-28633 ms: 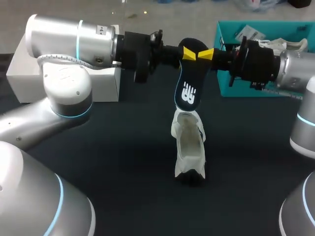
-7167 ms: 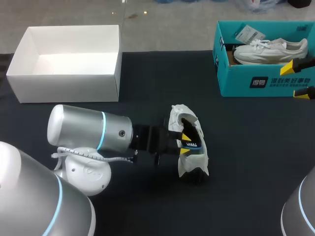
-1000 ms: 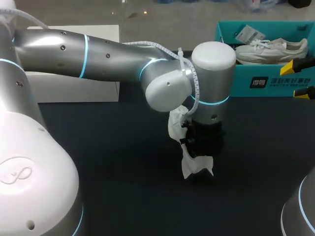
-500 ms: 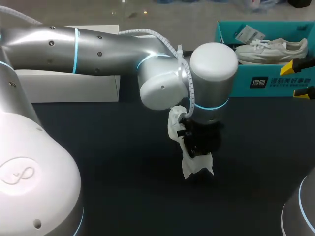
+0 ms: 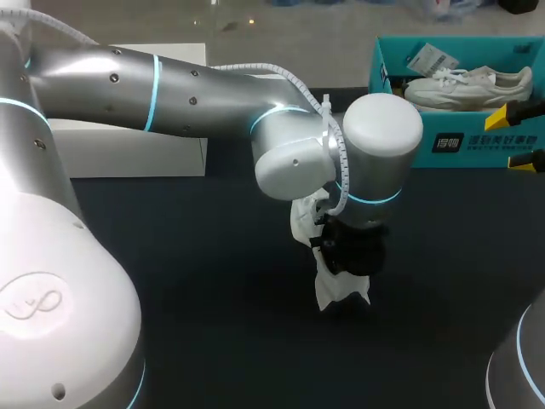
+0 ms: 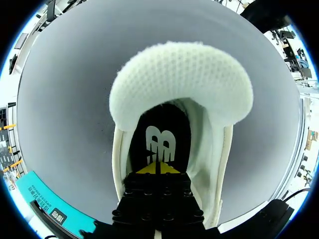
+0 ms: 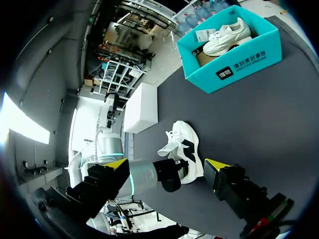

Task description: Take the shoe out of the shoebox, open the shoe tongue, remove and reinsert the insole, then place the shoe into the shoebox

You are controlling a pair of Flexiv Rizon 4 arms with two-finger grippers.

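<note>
White shoe (image 5: 342, 288) mid-counter (image 5: 213, 341), standing on sole. Left hand (image 6: 158, 168) down inside shoe opening, tips pressed together, touching dark insole (image 6: 159, 132). Right hand (image 5: 521, 135) at counter's right edge, spread wide, holding nothing. Beyond: teal shoebox (image 5: 400, 136) with second white sneaker (image 5: 464, 85) inside; white box (image 5: 128, 158) far left.

This is a robot test bench: a silver left arm (image 5: 170, 85) with blue-lit joint rings extends over a dark table (image 5: 170, 281). At the table's far edge stand a teal shoebox (image 5: 477, 141) and a white box (image 5: 128, 158).
</note>
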